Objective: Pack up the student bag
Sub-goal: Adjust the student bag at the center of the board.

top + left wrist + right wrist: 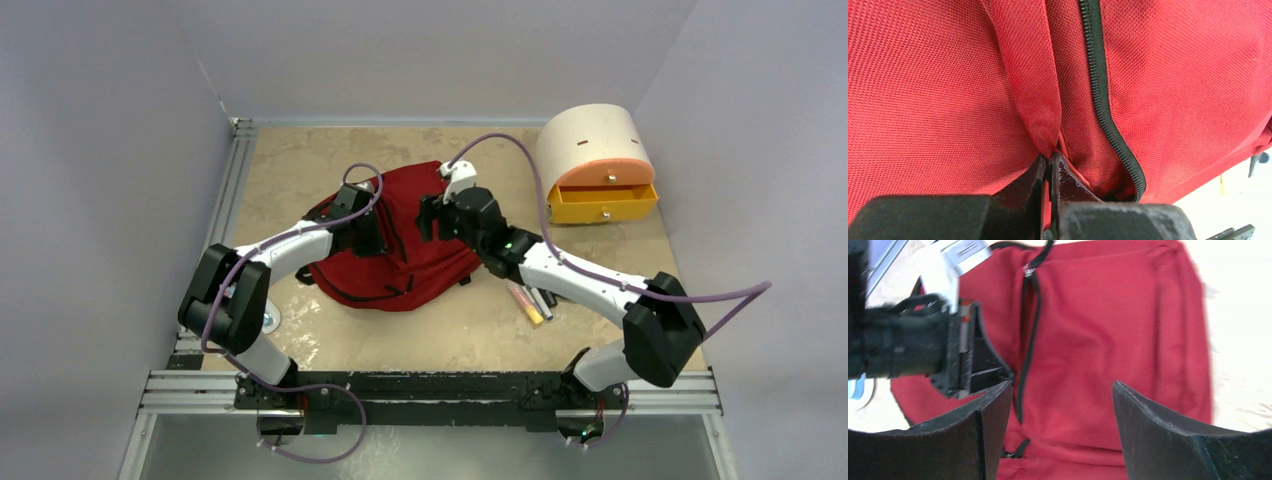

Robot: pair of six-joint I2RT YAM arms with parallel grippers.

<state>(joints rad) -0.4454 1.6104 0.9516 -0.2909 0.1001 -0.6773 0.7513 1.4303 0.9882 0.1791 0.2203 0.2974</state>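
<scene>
While the bag point(400, 262) is lying mid-tabletop point(300, 160) in the top view, the left gripper point(378, 240) is sitting on its left part and the right gripper point(428, 218) is hanging over its upper right part. From the left wrist, the left gripper is pinching the bag at a red strap point(1030, 85) beside the black zipper point(1103, 90). From the right wrist, the right gripper is standing spread above the bag, gripping nothing.

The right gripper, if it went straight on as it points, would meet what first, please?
The right gripper would probably meet the student bag, its red fabric beside the black zipper; depth is unclear.
</scene>
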